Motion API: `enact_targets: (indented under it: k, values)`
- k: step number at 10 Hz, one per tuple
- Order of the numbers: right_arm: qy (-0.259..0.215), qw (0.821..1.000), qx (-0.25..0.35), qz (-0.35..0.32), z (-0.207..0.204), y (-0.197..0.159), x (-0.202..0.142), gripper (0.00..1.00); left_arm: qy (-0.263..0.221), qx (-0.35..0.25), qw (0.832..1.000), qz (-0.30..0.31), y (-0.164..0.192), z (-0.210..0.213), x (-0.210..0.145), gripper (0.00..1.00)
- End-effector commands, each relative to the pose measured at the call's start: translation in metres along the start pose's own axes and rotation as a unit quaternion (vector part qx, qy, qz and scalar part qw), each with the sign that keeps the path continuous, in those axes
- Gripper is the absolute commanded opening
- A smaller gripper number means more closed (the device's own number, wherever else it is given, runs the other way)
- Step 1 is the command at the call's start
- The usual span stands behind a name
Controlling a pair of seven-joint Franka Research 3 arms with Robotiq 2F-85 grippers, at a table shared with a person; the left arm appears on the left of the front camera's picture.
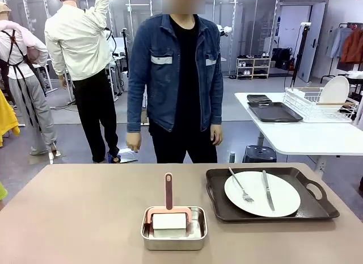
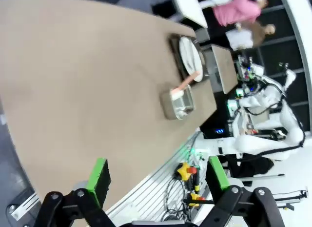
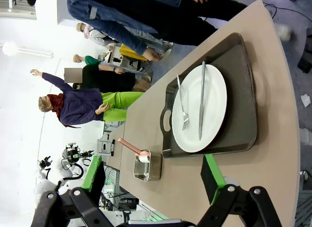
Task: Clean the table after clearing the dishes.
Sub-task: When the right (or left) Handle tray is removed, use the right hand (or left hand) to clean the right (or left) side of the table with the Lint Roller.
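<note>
The table (image 1: pixel 85 218) holds one plate (image 1: pixel 283 198) on its tray (image 1: pixel 312 210) at the robot's right, so clearing looks unfinished; the left gripper (image 2: pixel 158 174) and right gripper (image 3: pixel 153 174), both spread and empty, must lift that tray next.

A: Is there any writing, label, brand or number here that we can read?

B: No, we find none legible. The white plate (image 1: pixel 283 198), the dark tray (image 1: pixel 313 210), the steel pan (image 1: pixel 173 242) and the taupe table (image 1: pixel 74 218) all show us plain surfaces.

A: And farther back in the room?

B: Whatever print may stand there is too small or blurred for us to make out.
</note>
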State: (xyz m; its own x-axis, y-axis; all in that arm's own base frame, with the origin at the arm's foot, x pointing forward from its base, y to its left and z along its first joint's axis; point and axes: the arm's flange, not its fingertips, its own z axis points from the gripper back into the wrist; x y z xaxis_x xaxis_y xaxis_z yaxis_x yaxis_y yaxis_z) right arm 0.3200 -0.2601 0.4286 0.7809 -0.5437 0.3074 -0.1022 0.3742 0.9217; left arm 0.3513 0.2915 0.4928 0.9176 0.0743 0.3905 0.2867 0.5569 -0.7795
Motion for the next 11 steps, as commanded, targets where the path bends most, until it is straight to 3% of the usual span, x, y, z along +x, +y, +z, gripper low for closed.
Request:
enact_targets:
  k: [1, 3, 4, 5, 11]
  values:
    - [-0.001, 1.000, 0.005, 0.007, 0.000, 0.002, -0.001, 1.00, 0.014, -0.004, 1.000, -0.003, 0.025, 0.022, -0.003, 1.00]
    - [-0.001, 1.000, 0.005, 0.007, 0.000, 0.002, -0.001, 1.00, 0.003, 0.018, 1.000, 0.016, 0.047, 0.032, -0.013, 1.00]
    - [-0.001, 1.000, 0.005, 0.007, 0.000, 0.002, -0.001, 1.00, 0.000, -0.016, 1.000, -0.004, 0.054, 0.030, -0.013, 1.00]
    - [-0.001, 1.000, 0.005, 0.007, 0.000, 0.002, -0.001, 1.00, -0.007, 0.019, 1.000, 0.022, 0.046, 0.028, -0.016, 1.00]
    - [-0.001, 1.000, 0.005, 0.007, 0.000, 0.002, -0.001, 1.00, -0.007, 0.019, 1.000, 0.022, 0.046, 0.028, -0.016, 1.00]
